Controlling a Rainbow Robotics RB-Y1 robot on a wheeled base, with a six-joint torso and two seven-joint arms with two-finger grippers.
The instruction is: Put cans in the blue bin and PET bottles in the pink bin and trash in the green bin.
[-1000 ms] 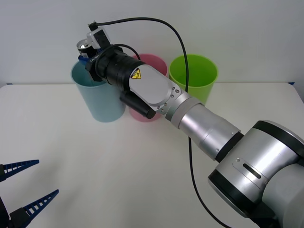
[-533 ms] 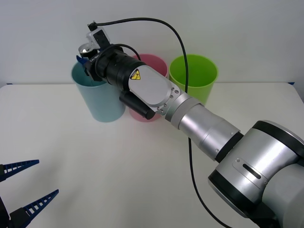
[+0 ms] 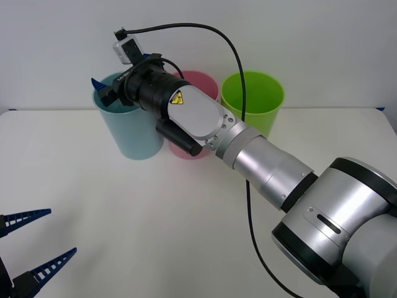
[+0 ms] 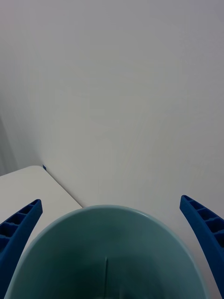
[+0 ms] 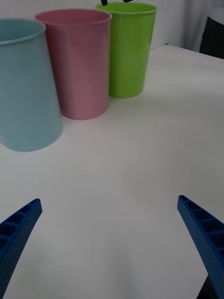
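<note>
**Hovering open-fingered over the blue bin**

Reaching across to the upper left of the front view, the right gripper [image 3: 102, 90] hangs directly above the mouth of the blue bin [image 3: 129, 133], its blue ribbed fingers spread wide with nothing between them. That placement suits a drop: in the right wrist view the bin's round rim sits squarely between the two fingertips, so anything let go here would fall inside. The can itself cannot be seen; the bin's shadowed interior shows no clear shape, so I cannot tell whether it lies at the bottom.

The three bins stand in a tight row at the upper centre of the front view, the pink bin [image 3: 200, 84] just beside the blue one and the green bin [image 3: 253, 99] next along. All are smooth, slightly tapered plastic cups with thin rolled rims, matte rather than glossy. They stand on a plain white table [image 3: 155, 223].

Low in the left corner of the front view, the left gripper [image 3: 28, 248] waits well apart from the bins, its latticed fingers likewise apart and empty.
</note>
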